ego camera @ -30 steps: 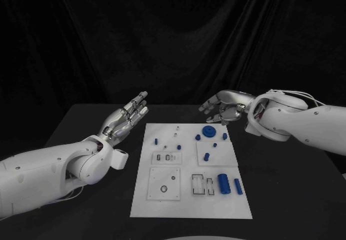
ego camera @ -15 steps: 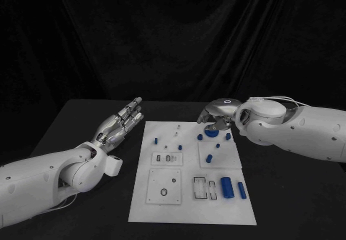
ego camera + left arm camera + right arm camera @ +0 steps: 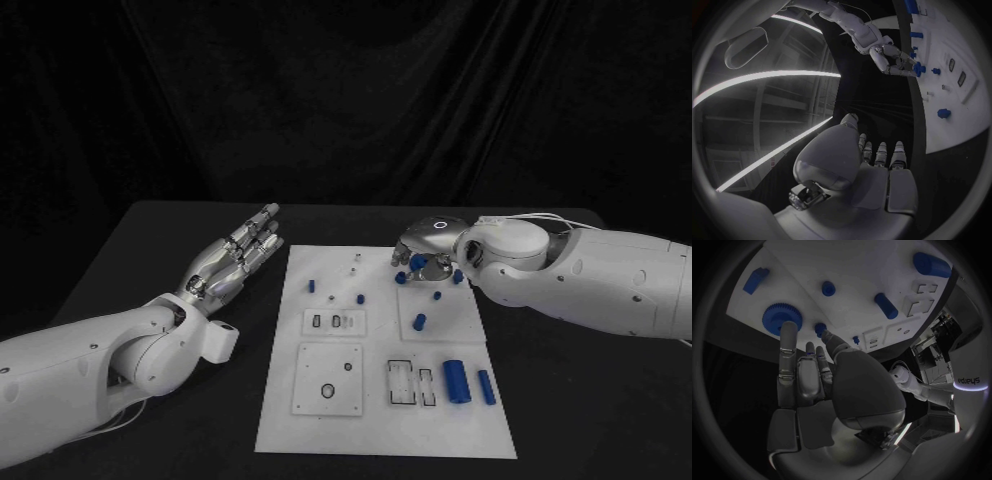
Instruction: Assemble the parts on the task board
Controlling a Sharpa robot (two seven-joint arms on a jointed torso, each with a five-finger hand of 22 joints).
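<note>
Right robot hand (image 3: 428,243) over blue gear (image 3: 779,319) at upper centre of task board (image 3: 361,420), fingers partly curled, seemingly touching, not gripping. Left robot hand (image 3: 238,250) open, flat, at left. Risk: gear nudged sideways, knocking neighbouring pegs (image 3: 420,322).

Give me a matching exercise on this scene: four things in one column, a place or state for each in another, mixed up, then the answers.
1. left hand
2. right hand
3. blue gear
4. large blue cylinder

A. lying near the task board's near right corner
B. under a fingertip, at the board's far edge
C. flat and open, beside the board
D. over the board's far end

Pairs: 1-C, 2-D, 3-B, 4-A
</note>
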